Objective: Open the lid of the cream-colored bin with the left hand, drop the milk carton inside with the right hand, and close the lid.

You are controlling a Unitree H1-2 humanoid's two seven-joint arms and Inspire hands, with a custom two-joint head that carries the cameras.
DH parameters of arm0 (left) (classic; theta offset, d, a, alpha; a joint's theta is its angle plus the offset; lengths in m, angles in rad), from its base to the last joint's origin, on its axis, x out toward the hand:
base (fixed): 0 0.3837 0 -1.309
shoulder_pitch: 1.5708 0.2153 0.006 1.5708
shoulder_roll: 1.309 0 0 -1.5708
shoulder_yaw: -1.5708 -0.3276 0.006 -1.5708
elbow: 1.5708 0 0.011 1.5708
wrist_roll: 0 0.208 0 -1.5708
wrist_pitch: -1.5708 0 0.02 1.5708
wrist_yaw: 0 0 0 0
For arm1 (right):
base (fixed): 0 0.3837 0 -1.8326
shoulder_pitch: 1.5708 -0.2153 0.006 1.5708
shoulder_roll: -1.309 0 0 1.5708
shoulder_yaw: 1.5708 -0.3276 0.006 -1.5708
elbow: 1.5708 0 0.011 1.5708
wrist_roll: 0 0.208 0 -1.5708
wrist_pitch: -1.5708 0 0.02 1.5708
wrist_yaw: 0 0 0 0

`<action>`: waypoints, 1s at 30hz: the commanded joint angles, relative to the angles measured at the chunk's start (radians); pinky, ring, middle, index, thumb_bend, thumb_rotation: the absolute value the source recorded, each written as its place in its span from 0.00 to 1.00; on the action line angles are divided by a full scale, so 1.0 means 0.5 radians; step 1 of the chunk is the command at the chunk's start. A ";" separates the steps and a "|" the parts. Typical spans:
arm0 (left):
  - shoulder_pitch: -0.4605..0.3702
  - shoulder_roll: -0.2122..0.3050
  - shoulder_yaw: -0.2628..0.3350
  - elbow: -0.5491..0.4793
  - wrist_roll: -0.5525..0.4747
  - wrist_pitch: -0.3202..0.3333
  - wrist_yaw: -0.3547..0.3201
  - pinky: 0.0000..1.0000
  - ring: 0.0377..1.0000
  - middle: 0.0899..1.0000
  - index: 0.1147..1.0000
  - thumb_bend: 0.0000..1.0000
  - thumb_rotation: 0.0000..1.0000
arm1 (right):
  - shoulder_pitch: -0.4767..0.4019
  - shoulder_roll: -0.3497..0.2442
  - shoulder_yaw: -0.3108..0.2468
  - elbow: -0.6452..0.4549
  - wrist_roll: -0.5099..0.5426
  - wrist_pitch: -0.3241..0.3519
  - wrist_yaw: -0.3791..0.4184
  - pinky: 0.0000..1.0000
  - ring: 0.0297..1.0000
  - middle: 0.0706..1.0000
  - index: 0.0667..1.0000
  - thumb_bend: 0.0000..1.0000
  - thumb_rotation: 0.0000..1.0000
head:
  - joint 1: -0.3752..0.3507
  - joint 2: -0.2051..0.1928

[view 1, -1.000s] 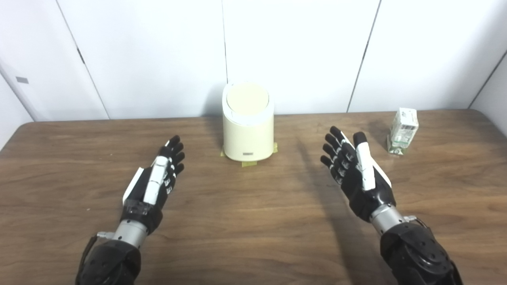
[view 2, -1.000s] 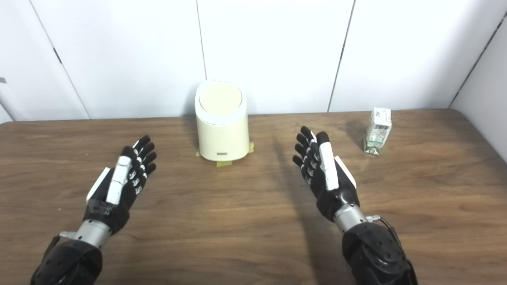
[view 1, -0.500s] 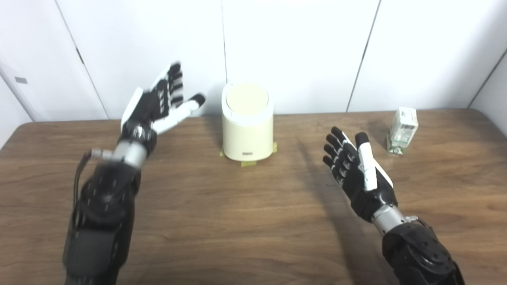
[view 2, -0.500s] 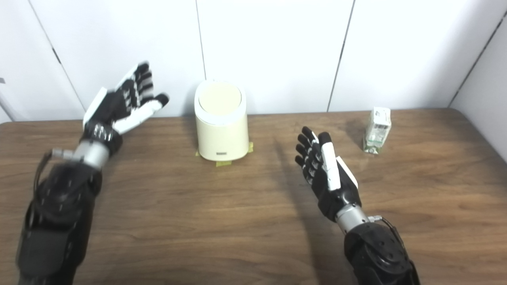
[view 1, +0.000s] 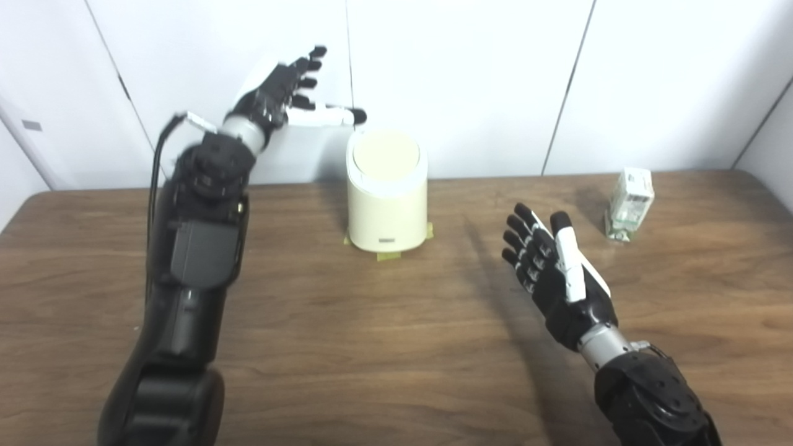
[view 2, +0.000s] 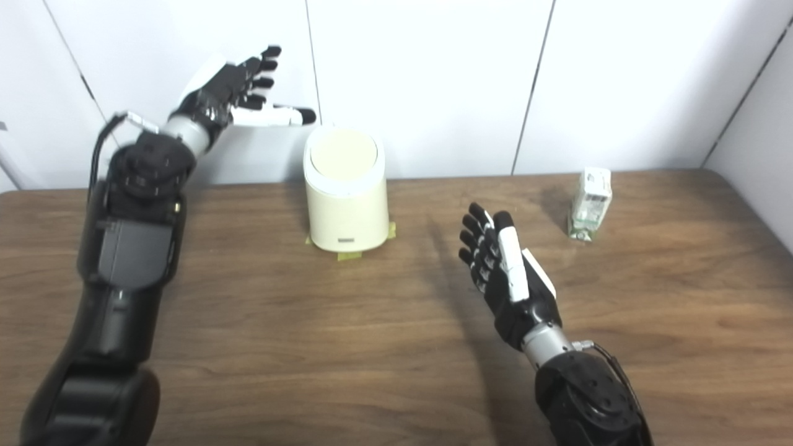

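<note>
Likely light, crushable milk carton (view 1: 630,203), grip sides; left hand (view 1: 279,93) open above bin lid (view 1: 385,155), right hand (view 1: 554,266) open, empty.

A bare lab or test room, staged for trials. A wood-grain table (view 1: 384,347) stands against plain white wall panels (view 1: 464,80), and yellow tape (view 1: 389,256) marks the bin (view 1: 387,204) spot on the table.

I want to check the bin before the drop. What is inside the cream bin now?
It cannot be seen: the round lid lies shut on the cream bin, covering the inside. The milk carton stands outside, on the table.
</note>
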 commanded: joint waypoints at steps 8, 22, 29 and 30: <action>-0.382 0.034 -0.283 0.296 0.295 -0.012 -0.008 0.87 0.97 1.00 1.00 0.89 0.17 | -0.057 0.022 -0.014 -0.026 -0.020 -0.031 0.042 1.00 1.00 1.00 1.00 0.70 1.00 | 0.007 -0.008; -0.519 0.147 -0.917 0.521 0.477 -0.241 0.219 0.83 0.95 0.98 0.95 0.99 0.14 | -0.078 0.076 -0.021 -0.023 -0.057 -0.031 0.043 1.00 1.00 1.00 1.00 0.72 1.00 | 0.005 -0.018; -0.497 0.175 -1.025 0.577 0.516 -0.358 0.327 0.90 0.97 0.98 0.91 1.00 0.10 | -0.090 0.102 -0.018 -0.033 -0.080 -0.029 0.042 1.00 1.00 1.00 1.00 0.72 1.00 | -0.009 -0.013; -0.495 0.182 -1.042 0.578 0.522 -0.374 0.331 0.90 0.97 0.98 0.91 1.00 0.10 | -0.090 0.104 -0.015 -0.036 -0.084 -0.028 0.041 1.00 1.00 1.00 1.00 0.72 1.00 | -0.011 -0.012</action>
